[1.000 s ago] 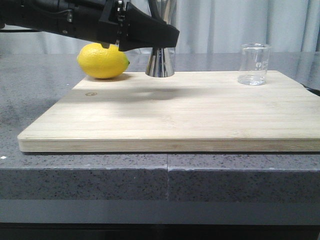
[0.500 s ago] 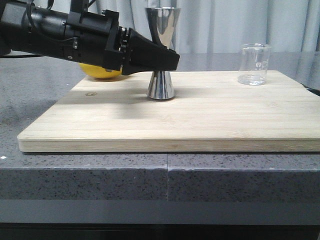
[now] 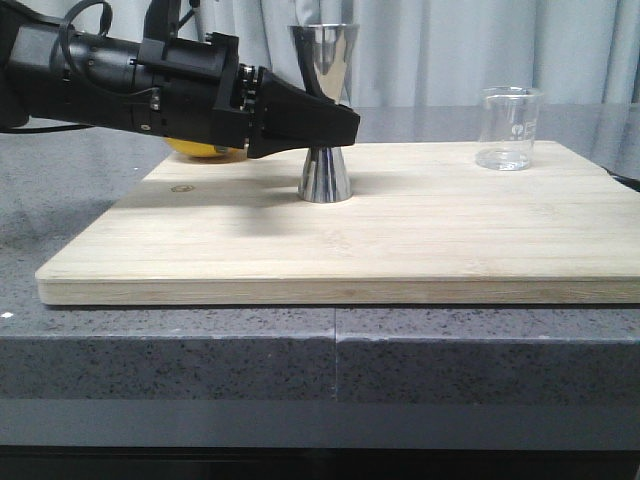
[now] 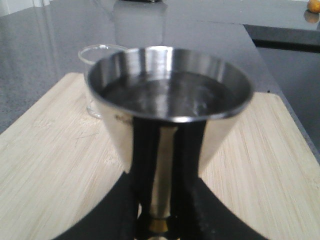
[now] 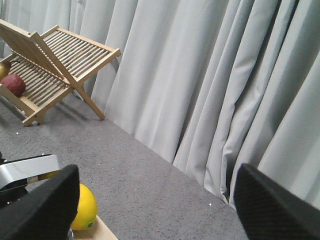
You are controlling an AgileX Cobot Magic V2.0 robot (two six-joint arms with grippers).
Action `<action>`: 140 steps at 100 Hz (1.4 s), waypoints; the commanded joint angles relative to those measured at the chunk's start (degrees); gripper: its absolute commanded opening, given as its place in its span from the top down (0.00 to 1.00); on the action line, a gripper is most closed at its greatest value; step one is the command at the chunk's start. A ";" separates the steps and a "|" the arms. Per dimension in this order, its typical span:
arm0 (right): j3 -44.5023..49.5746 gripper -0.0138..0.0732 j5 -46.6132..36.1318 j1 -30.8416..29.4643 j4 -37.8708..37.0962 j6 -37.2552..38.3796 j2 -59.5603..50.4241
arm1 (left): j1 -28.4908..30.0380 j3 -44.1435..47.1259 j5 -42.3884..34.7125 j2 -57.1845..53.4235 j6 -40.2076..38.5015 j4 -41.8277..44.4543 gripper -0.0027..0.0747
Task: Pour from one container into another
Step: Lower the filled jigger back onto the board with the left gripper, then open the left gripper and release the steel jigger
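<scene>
- My left claw (image 3: 335,122): fingers closed around the narrow waist of the jigger (image 3: 324,110), black pads pressing on both sides just above the gold band (image 4: 159,226).
- Jigger: steel, hourglass-shaped, upright, its foot resting on the cutting board (image 3: 400,240), toward the far edge and left of the middle. The upper cup looks dark inside; I cannot tell if it holds liquid.
- Lemon (image 3: 195,150): yellow, at the board's far left corner, mostly hidden behind my left arm.
- Beaker (image 3: 510,128): small, clear glass, white printed marks, upright near the board's far right corner, well apart from the jigger.
- My right claw (image 5: 155,200): fingers spread wide, gripping nothing, pointed toward grey curtains (image 5: 210,90).
- Wooden rack (image 5: 55,65): slatted, on the counter by the curtains, a red fruit (image 5: 16,85) on it.
</scene>
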 commanded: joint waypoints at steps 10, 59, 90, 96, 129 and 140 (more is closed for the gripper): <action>-1.46 0.19 -1.06 -0.35 2.69 0.30 -1.26 | 0.17 -1.29 5.31 -1.33 0.01 -2.73 0.99; -1.46 0.19 -0.31 -0.35 2.64 0.30 -1.26 | 0.17 -1.29 5.31 -1.33 0.01 -1.01 0.99; -1.46 0.19 -0.31 -0.35 2.64 0.30 -1.26 | 0.17 -1.29 5.31 -1.33 0.01 0.40 0.99; -1.46 0.19 -0.31 -0.35 2.64 0.30 -1.26 | 0.17 -1.29 5.31 -1.33 0.01 0.43 0.99; -1.46 0.19 -0.31 -0.35 2.64 0.30 -1.26 | 0.17 -1.29 5.31 -1.33 -0.09 0.53 0.74; -1.46 0.19 -0.31 -0.35 2.64 0.30 -1.26 | 0.17 -1.29 5.31 -1.33 -0.09 0.53 0.70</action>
